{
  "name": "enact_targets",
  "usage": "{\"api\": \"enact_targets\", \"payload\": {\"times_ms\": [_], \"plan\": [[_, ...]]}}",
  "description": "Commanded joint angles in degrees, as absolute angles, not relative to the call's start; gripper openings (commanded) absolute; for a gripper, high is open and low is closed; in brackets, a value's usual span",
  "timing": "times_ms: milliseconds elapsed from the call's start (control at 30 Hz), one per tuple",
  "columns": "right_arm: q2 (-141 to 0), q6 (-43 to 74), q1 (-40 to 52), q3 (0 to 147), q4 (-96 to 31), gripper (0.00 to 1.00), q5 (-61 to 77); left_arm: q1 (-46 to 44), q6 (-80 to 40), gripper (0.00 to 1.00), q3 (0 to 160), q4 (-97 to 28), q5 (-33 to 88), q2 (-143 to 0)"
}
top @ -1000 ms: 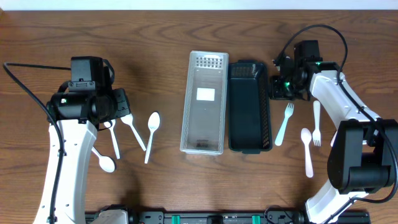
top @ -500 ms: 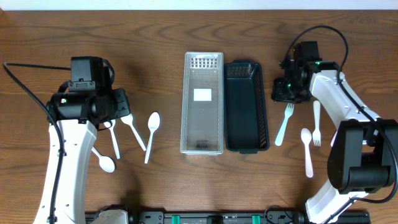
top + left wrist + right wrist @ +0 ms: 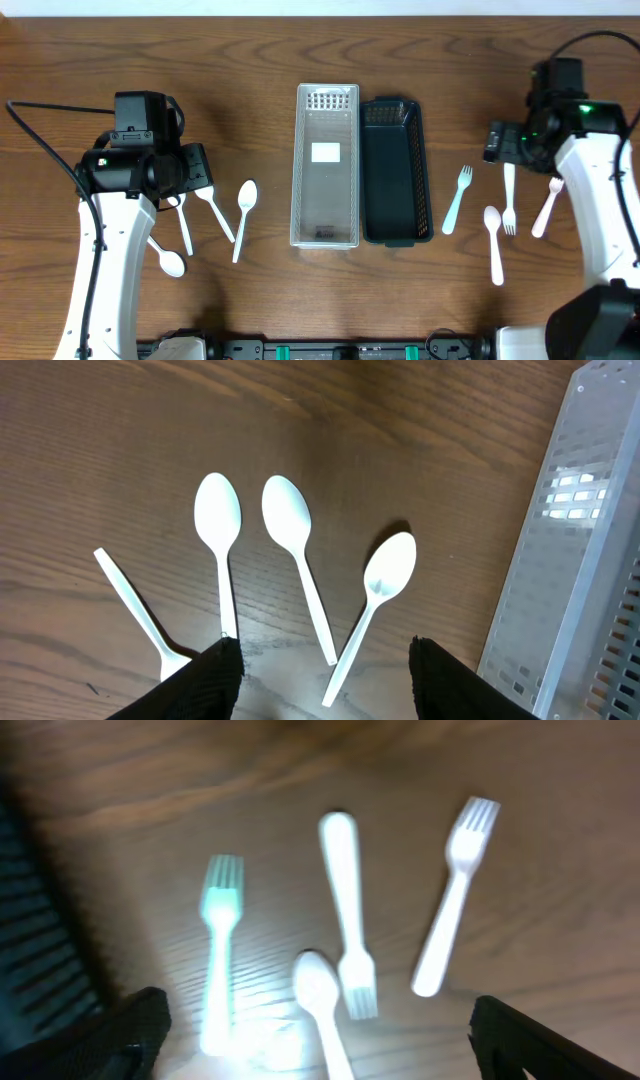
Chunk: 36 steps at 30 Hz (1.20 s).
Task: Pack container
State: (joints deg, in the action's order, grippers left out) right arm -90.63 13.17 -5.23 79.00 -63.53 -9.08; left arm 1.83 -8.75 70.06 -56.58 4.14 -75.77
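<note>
A clear plastic container (image 3: 327, 165) stands mid-table, with a dark mesh basket (image 3: 397, 170) touching its right side; both look empty. Several white spoons (image 3: 243, 214) lie to the left. My left gripper (image 3: 197, 172) hovers open over them. In the left wrist view three spoons (image 3: 290, 525) fan out ahead of the left gripper (image 3: 325, 690), and one handle tip lies on the table between the fingers (image 3: 205, 685). White forks (image 3: 457, 197) and a spoon (image 3: 493, 240) lie to the right. My right gripper (image 3: 497, 142) hangs wide open and empty above them. The blurred right wrist view shows three forks (image 3: 345, 910) and the spoon (image 3: 320, 995).
The clear container's perforated wall (image 3: 580, 540) fills the right of the left wrist view. The dark basket's edge (image 3: 30, 930) sits at the left of the right wrist view. A black rail (image 3: 350, 350) runs along the table's front edge.
The right arm swung right, away from the dark basket, and its jaws opened wide. Both containers slid slightly left. The left arm stayed put while its jaws opened.
</note>
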Motion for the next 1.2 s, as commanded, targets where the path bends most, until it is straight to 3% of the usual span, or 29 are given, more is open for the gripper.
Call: {"api": "enact_targets", "payload": {"times_ms": [0,167,500,1000,1167], "plan": [[-92.86,13.67,-9.67,77.62,-63.24,0.99,-10.09,1.80,-8.40,0.58,71.11,-56.80,4.12,-75.88],[-96.49,12.45,-13.17,76.20,-61.36,0.98,-8.14,1.80,-8.40,0.62,71.11,-56.77,4.12,-75.88],[-103.90,9.67,-12.95,71.81,-55.83,0.98,-5.63,1.80,-8.40,0.62,71.11,-56.77,4.12,-75.88],[-104.22,9.58,-13.02,58.70,-41.56,0.94,-3.46,1.80,-8.40,0.63,71.11,-56.75,4.12,-75.88],[-104.22,9.61,-13.02,56.75,-39.68,0.87,-2.96,1.80,-8.40,0.63,71.11,-56.75,4.12,-75.88]]}}
